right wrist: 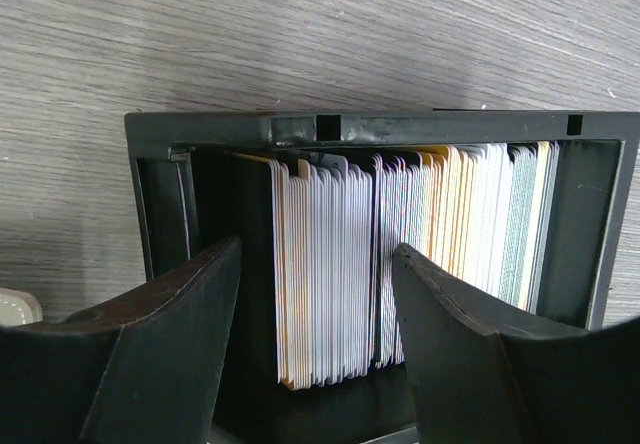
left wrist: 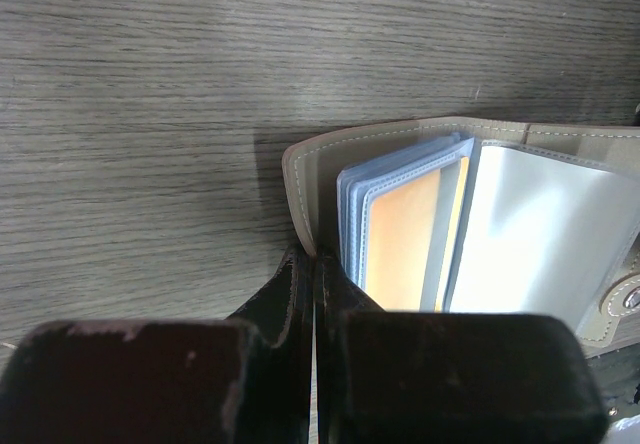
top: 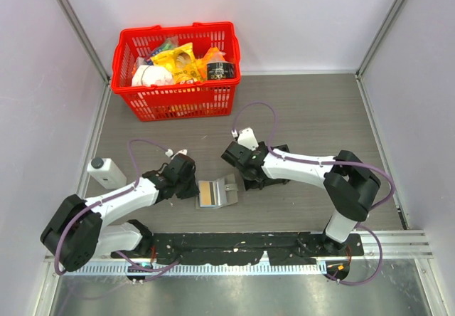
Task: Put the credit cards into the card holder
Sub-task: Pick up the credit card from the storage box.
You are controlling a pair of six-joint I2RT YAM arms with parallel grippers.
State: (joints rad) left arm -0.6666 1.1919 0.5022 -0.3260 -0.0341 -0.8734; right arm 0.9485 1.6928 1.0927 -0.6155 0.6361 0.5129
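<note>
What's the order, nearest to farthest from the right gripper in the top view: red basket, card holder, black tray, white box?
1. The black tray, directly under the right gripper.
2. The card holder, just left of it, mid-table.
3. The red basket, at the far edge, left of centre.
4. The white box, far out at the left side.

I find nothing legible: print on the packets [top: 179, 61] in the red basket [top: 178, 102] is too small to read, and the credit cards [right wrist: 330, 274], black tray [right wrist: 400, 127] and card holder [left wrist: 310, 164] show me no lettering.
</note>
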